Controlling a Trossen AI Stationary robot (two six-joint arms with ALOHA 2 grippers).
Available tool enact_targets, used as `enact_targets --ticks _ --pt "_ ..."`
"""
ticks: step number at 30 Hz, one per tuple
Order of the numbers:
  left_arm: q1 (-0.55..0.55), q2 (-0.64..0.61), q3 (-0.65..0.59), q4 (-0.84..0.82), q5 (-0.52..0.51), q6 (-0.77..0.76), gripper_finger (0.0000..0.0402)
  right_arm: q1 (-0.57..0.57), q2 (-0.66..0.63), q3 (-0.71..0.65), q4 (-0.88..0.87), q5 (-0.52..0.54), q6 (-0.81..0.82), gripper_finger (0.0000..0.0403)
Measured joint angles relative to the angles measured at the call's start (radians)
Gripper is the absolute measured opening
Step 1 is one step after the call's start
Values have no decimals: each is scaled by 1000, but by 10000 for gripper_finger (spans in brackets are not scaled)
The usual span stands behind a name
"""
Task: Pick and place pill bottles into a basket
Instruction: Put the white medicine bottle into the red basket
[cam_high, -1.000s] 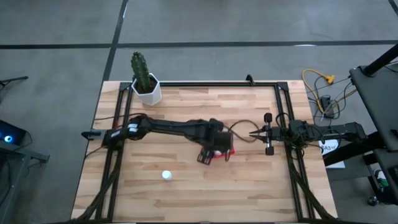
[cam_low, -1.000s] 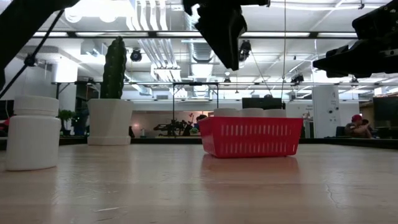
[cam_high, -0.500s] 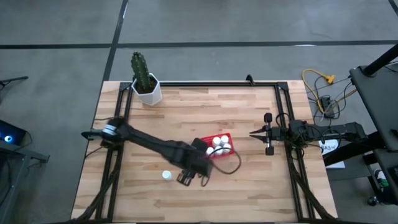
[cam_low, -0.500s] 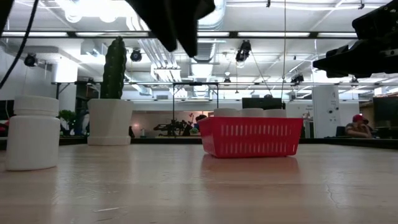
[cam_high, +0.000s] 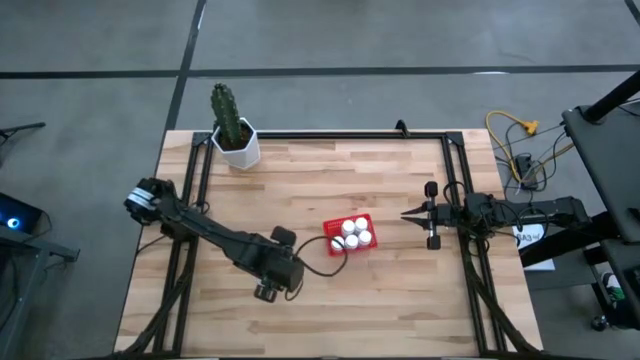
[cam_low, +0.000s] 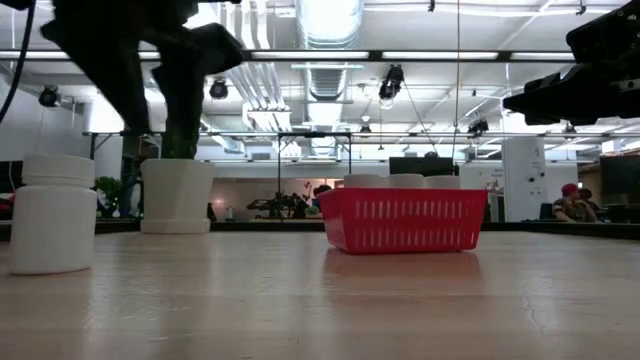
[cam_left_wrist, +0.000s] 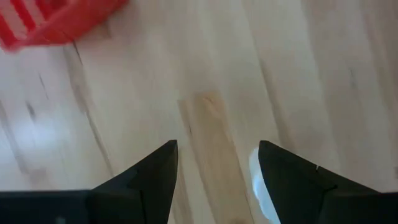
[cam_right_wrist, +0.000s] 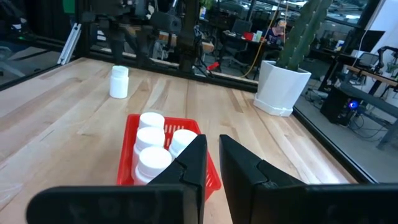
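One pill bottle (cam_low: 52, 213) stands upright on the bare wooden table (cam_high: 400, 300), well apart from the red basket (cam_high: 333, 227). The left gripper (cam_left_wrist: 214, 171) hangs right above that lone bottle, its two dark fingers (cam_left_wrist: 152, 171) spread with bare wood showing between them. A sliver of the bottle's white cap peeks out just beside the inner edge of one finger — not between the two, so nothing is grasped. In the overhead view the gripper head covers the bottle altogether.

The basket sits off toward the table's middle from the left gripper, a corner of it showing past the fingertips in the left wrist view. White bottles (cam_high: 351, 232) stand upright inside it, packed close; the exact count is hard to tell.

On the basket's far side waits the right gripper (cam_high: 408, 213), lifted off the table and aimed at the basket, its fingers (cam_right_wrist: 186, 165) drawn close together with only a narrow slit between them — holding nothing. A potted cactus (cam_high: 232, 125) stands near a far corner of the table.
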Motion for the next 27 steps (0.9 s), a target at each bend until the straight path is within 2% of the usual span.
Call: enact_targets --ticks 6,13,27 --pt "-16 -29 -22 -18 45 -81 206 -1 0 0 0 0 0 34" --pt "-21 -34 -22 -23 185 -152 206 -1 0 0 0 0 0 34" --pt "-40 -33 -123 -22 197 -236 206 0 0 0 0 0 0 34"
